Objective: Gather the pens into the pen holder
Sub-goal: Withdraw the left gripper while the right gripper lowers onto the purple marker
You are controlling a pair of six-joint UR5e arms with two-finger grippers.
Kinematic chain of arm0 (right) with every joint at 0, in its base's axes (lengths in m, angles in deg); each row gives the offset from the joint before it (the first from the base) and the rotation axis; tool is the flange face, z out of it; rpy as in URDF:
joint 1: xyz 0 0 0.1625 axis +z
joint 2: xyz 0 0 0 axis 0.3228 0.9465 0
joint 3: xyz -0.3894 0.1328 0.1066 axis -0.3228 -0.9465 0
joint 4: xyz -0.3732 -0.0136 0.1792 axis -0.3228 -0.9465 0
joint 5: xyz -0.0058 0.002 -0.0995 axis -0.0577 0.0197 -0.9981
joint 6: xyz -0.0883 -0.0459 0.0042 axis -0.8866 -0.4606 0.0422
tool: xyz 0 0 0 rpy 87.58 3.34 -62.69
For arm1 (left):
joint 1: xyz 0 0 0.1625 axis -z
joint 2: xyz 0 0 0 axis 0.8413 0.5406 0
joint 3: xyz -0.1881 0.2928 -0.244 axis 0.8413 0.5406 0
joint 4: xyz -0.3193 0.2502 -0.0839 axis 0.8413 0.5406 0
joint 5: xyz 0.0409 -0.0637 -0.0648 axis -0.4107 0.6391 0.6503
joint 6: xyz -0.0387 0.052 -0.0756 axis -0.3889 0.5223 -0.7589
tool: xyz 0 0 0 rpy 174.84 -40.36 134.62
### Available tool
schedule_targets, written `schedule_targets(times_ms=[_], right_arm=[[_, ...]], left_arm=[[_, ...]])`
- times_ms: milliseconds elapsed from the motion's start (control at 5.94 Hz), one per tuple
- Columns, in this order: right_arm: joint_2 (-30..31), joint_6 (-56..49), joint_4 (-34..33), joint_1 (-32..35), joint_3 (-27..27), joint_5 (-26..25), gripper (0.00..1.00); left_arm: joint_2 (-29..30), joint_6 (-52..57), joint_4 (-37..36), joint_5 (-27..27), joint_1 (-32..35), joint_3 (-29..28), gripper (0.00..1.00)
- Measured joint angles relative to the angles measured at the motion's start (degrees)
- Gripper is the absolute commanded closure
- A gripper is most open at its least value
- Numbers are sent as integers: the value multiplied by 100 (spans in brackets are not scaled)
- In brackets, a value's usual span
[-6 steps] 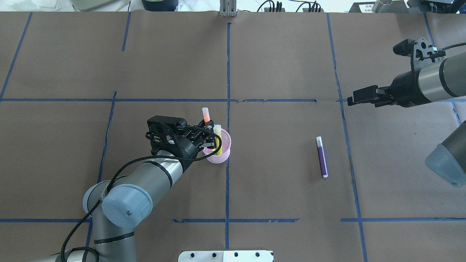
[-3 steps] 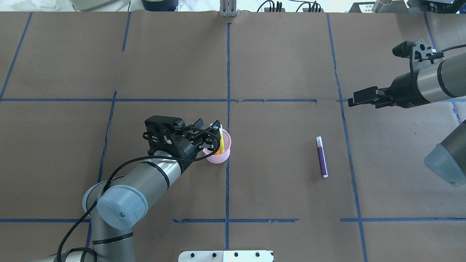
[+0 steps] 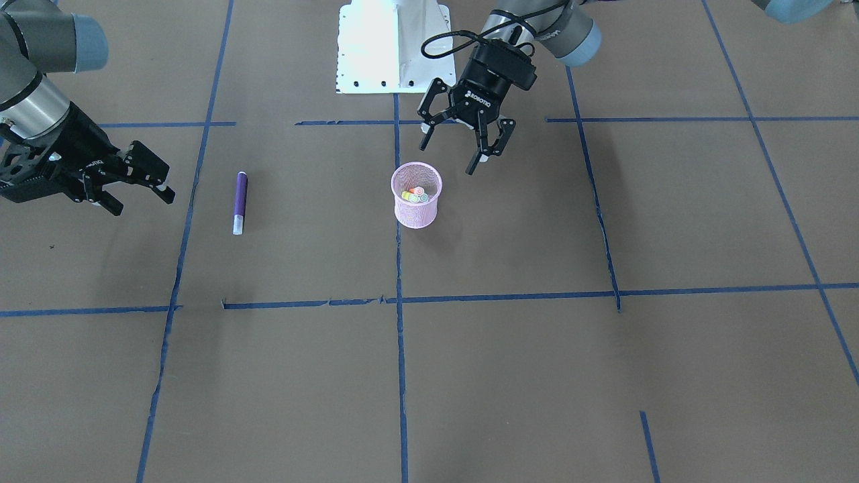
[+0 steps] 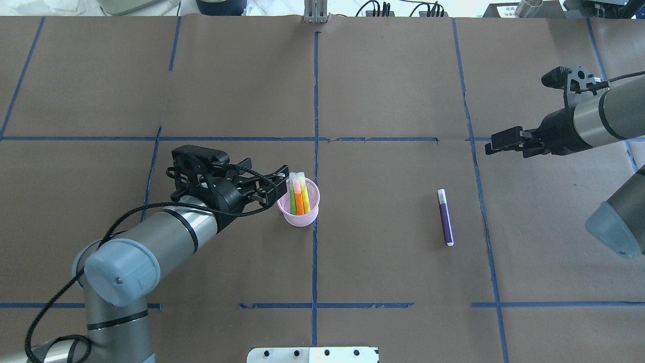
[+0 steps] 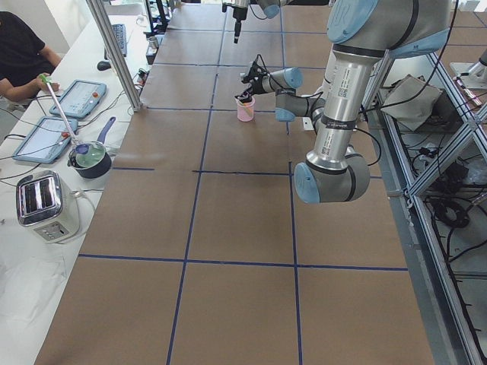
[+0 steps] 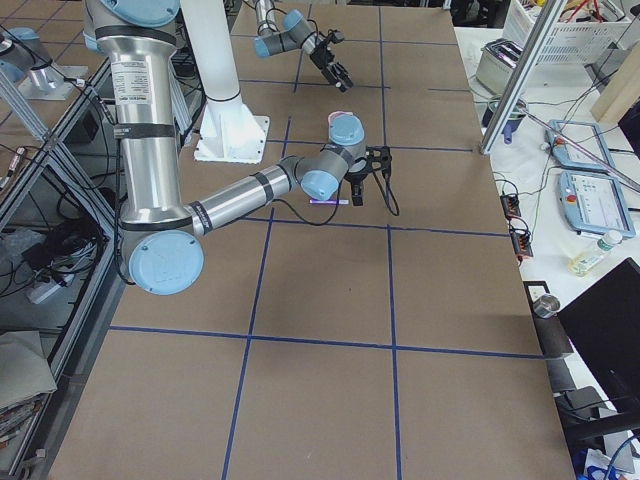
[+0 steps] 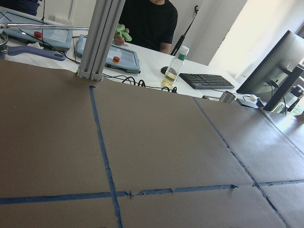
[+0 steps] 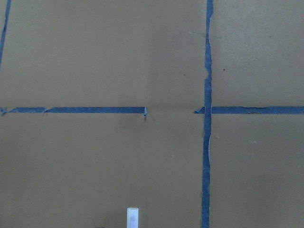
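Note:
The pink mesh pen holder (image 4: 299, 207) (image 3: 417, 201) stands upright near the table's middle, with green, orange and yellow pens (image 4: 299, 197) upright inside it. My left gripper (image 4: 279, 185) (image 3: 448, 155) is open and empty, just left of the holder's rim and raised above it. A purple pen (image 4: 445, 218) (image 3: 239, 200) lies flat on the paper to the right. Its pale cap end (image 8: 132, 217) shows at the bottom edge of the right wrist view. My right gripper (image 4: 491, 144) (image 3: 141, 200) hovers open and empty beyond and right of that pen.
Blue tape lines cross the brown paper. The white robot base plate (image 4: 312, 354) sits at the near edge. A side table (image 5: 46, 175) beyond the far edge carries a toaster and tablets, with a person seated there.
My left gripper let the orange pen go into the holder, opened, and drew back to the left. The right gripper shifted slightly.

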Motion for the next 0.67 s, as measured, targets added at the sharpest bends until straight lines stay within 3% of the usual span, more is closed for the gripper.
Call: schedule_targets(times_ms=[168,674], right_arm=[[-13,24,-147,-135,-41,1,1],[-241,66,-999,-953,-42,-174,2]], left_arm=[[-358,233,-528,706,382,217,1],[-994,1200,-2123,2844,1651,715,0]])
